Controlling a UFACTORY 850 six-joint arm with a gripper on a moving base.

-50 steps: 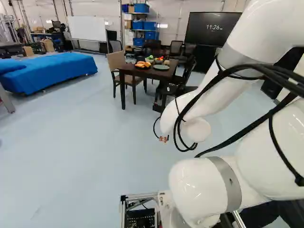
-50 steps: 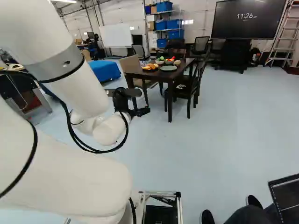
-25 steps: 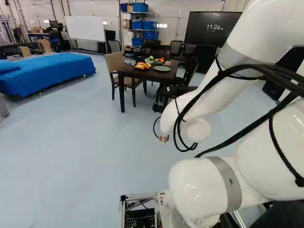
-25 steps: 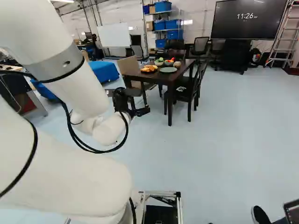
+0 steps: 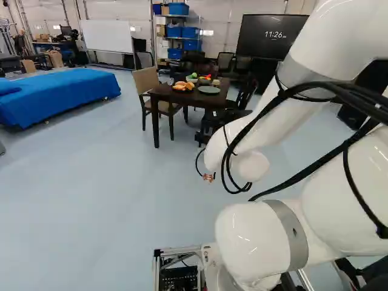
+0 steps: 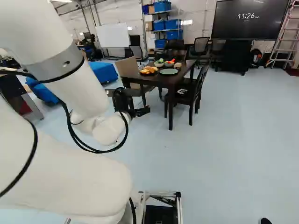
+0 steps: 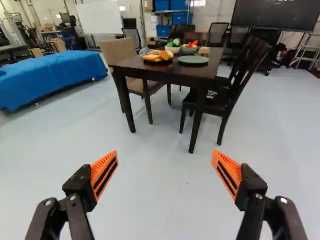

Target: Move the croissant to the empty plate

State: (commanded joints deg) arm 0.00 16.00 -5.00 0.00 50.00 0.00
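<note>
Your base has moved closer to the worktop (image 7: 150,70) while the arm holds its pose, so you are likely still approaching, with more driving due before any reach; the pincer (image 7: 165,156) stands wide apart, gripping nothing. Your croissant is probably in the bread pile (image 7: 165,54) on the dark plate, though you can't single it out, and the green plate (image 7: 193,60) beside it looks empty. Watch the dark chair (image 7: 242,72) tucked close by; a blue-covered bed (image 7: 55,75) stands well apart.
</note>
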